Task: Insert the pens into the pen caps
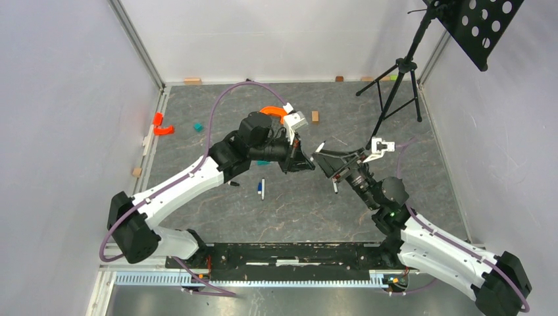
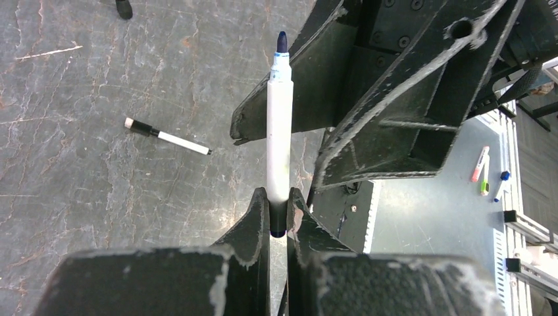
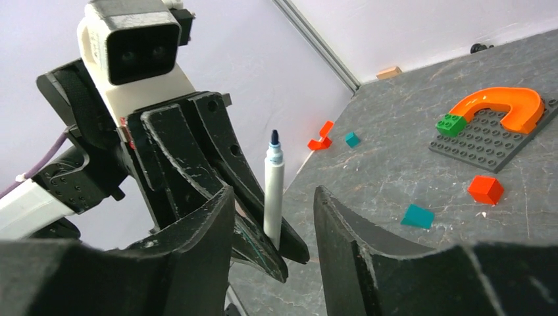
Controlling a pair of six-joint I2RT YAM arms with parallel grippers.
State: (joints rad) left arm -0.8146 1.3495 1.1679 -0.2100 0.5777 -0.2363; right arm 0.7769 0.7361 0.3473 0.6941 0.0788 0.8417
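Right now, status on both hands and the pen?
Left hand shut on pen, tip bare. Right hand open around it. Spare pen lying on table.

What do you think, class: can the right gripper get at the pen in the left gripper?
Probably yes. The left gripper clamps the pen by one end only, leaving barrel and tip bare; the right gripper stands open, and the barrel seems to lie between its jaws.

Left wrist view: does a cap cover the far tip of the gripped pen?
No, the pen in the left gripper ends in a bare dark nib, with no cap on it.
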